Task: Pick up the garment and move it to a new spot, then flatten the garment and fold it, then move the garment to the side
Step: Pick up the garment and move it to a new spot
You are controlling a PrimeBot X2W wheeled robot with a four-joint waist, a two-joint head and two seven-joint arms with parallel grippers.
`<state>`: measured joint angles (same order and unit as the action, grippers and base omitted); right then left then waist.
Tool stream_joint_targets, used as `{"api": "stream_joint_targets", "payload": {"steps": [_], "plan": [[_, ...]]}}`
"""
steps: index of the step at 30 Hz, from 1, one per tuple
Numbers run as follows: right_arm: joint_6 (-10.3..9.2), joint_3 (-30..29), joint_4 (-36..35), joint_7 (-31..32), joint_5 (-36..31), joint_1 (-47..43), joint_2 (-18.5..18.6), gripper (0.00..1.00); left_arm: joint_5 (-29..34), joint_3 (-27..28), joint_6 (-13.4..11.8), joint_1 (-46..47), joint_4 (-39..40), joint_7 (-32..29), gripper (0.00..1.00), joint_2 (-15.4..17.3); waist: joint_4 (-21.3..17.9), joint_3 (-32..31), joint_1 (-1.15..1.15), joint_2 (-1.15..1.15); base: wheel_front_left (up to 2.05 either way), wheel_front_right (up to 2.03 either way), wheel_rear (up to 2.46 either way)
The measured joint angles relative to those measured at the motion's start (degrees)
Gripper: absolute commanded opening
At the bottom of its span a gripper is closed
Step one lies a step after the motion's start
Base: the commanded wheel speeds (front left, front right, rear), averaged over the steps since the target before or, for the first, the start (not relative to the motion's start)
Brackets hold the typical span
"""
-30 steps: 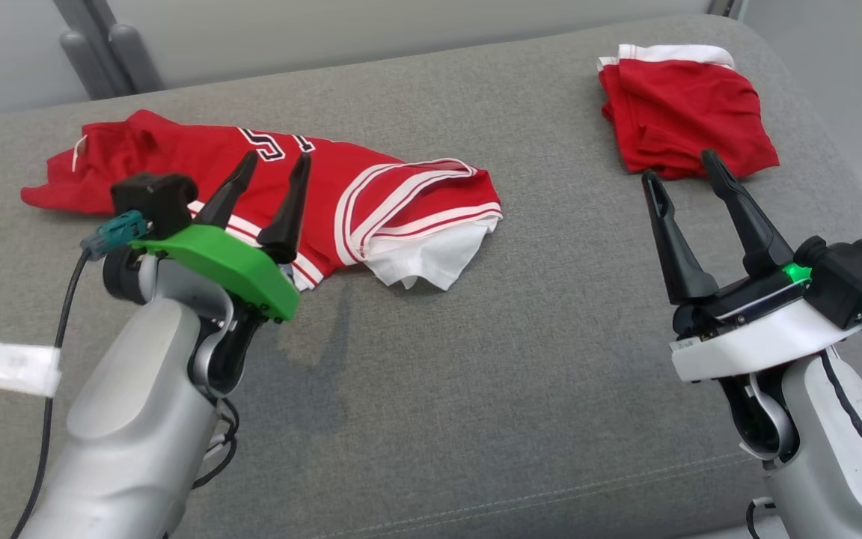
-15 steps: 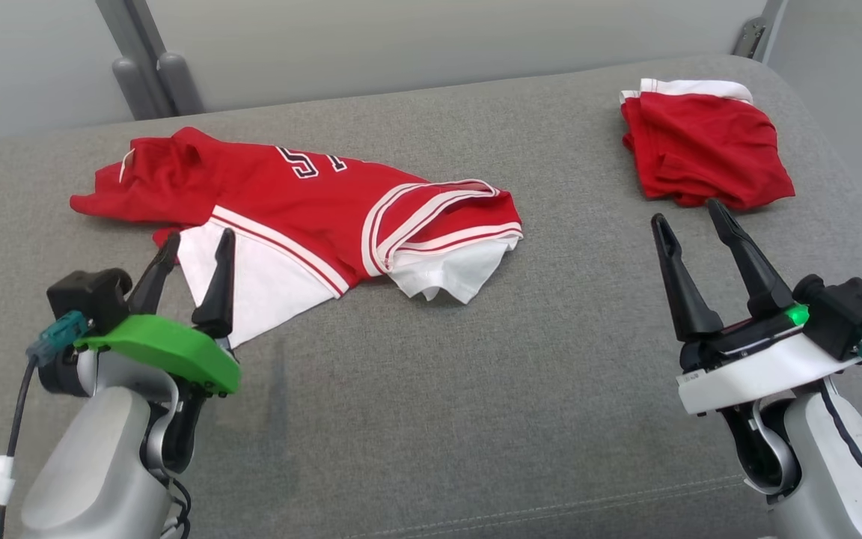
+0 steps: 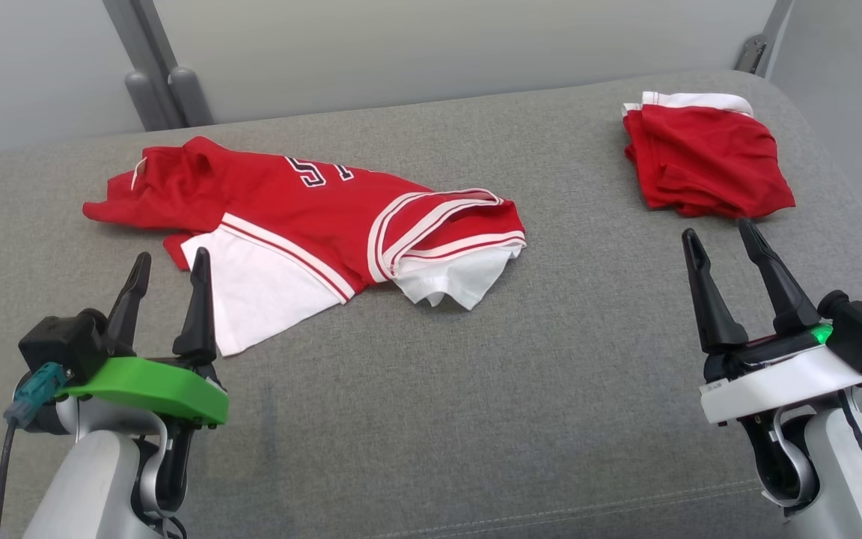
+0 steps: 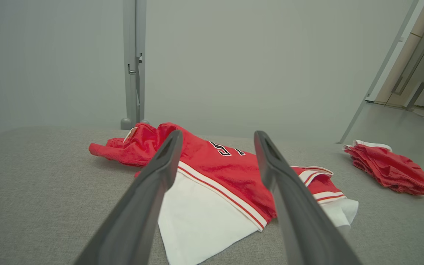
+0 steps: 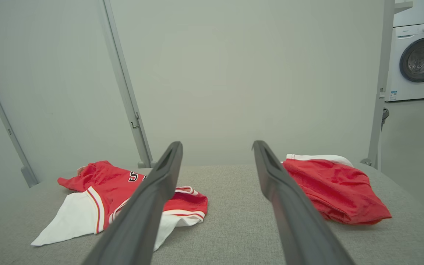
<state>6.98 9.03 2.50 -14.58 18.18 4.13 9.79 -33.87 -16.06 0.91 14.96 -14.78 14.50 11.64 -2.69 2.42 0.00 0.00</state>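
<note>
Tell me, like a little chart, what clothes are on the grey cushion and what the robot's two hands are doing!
Surface: grey cushion
Clothes to fold: red and white jersey, rumpled, lying on the left side
Other clothes: folded red garment, far right corner
Left gripper: open, holding nothing, by the jersey's white corner
Right gripper: open, holding nothing, just short of the folded red garment
</note>
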Motion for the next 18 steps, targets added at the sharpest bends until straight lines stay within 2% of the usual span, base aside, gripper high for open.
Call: {"api": "stream_joint_targets", "payload": {"steps": [18], "plan": [[0.05,-0.01,-0.58,0.0,-0.59,0.0,-0.65,1.0,3.91,4.14,-0.47,-5.96,7.3,0.0,1.0,-2.14,0.65,0.51,0.0,0.0,0.0,0.0,0.0]]}}
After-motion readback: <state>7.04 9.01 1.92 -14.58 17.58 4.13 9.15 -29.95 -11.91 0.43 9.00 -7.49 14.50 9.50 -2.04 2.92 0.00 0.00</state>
